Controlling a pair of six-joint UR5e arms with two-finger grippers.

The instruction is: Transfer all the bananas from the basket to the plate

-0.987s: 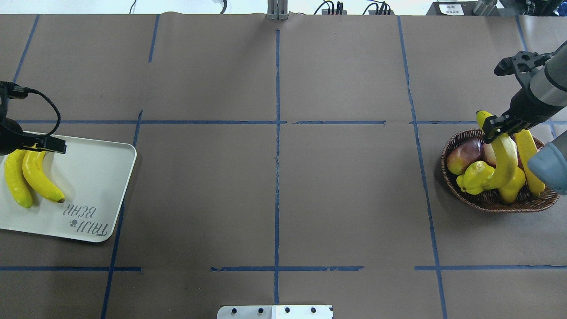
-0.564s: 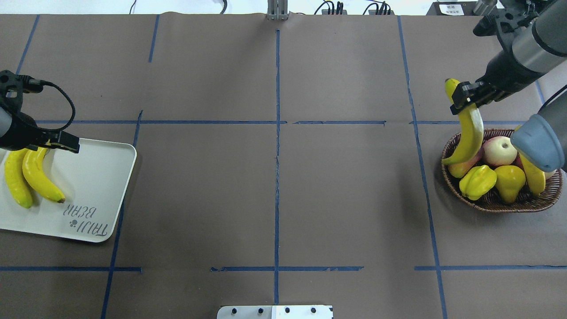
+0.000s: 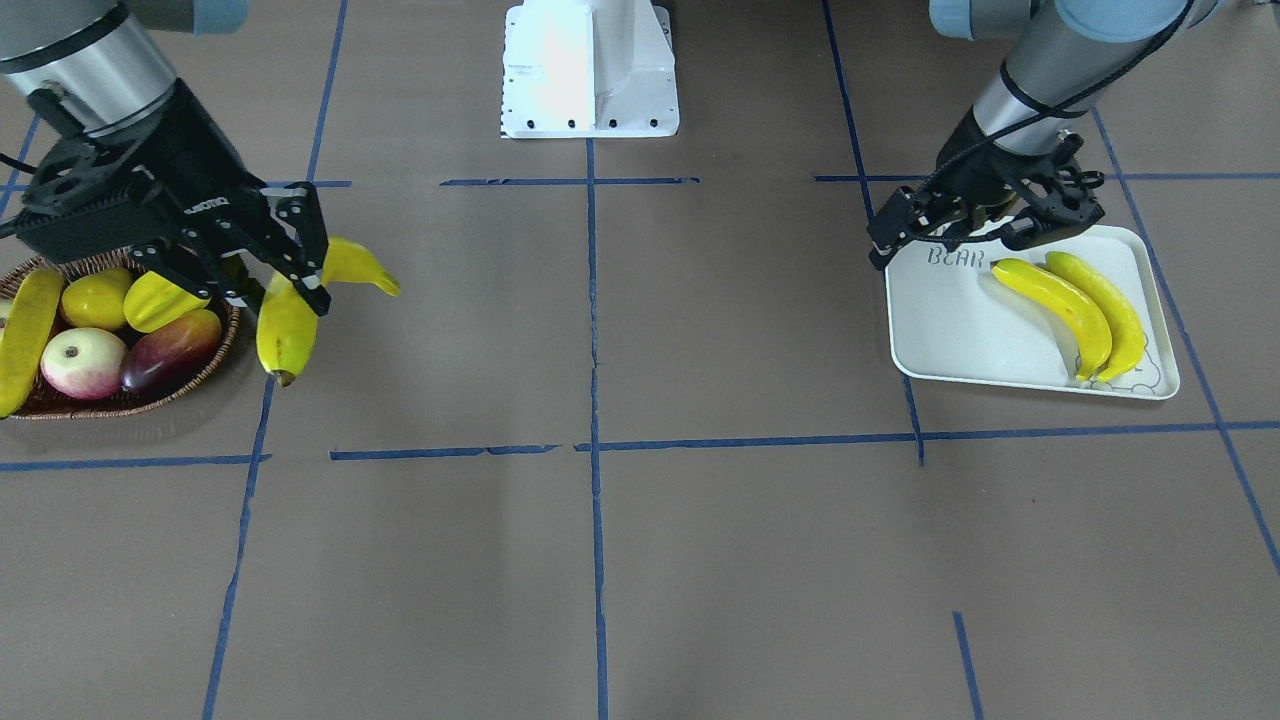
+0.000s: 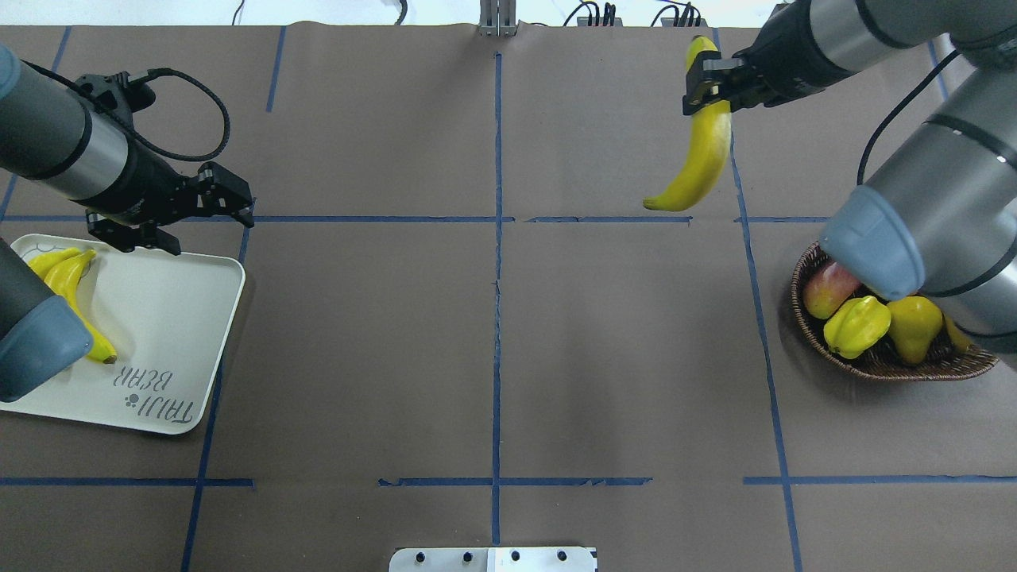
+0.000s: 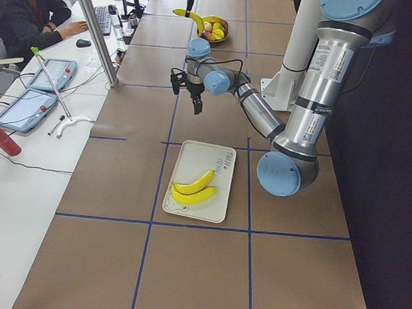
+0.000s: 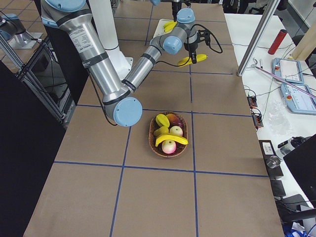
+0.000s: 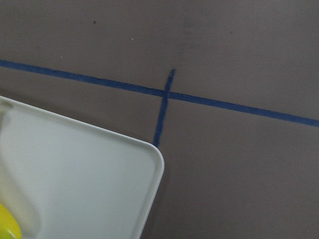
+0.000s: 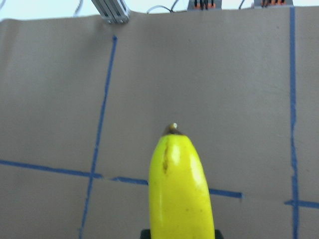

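My right gripper [image 4: 709, 86] is shut on the stem end of one banana [image 4: 701, 159], which hangs in the air left of the basket [image 4: 874, 367], over the far table; its body shows in the lower middle of the right wrist view [image 8: 180, 191]. Another banana [image 3: 24, 335] lies in the wicker basket [image 3: 150, 393] among other fruit. Two bananas [image 4: 70, 274] rest side by side on the plate [image 4: 159, 318]. Above the plate's far right corner [image 7: 124, 164] my left gripper [image 4: 208, 225] stands open with nothing between its fingers.
The basket also holds a starfruit [image 4: 856, 324], a yellow pear [image 4: 912, 326] and red-yellow fruit [image 4: 826, 287]. The robot's white base [image 3: 590, 70] stands at the table's near middle. A person [image 5: 27, 13] sits at a side desk with tablets.
My right gripper has lifted the banana out of the basket and carried it up and to the left. My left gripper has risen off the plate's bananas and moved right, still open.
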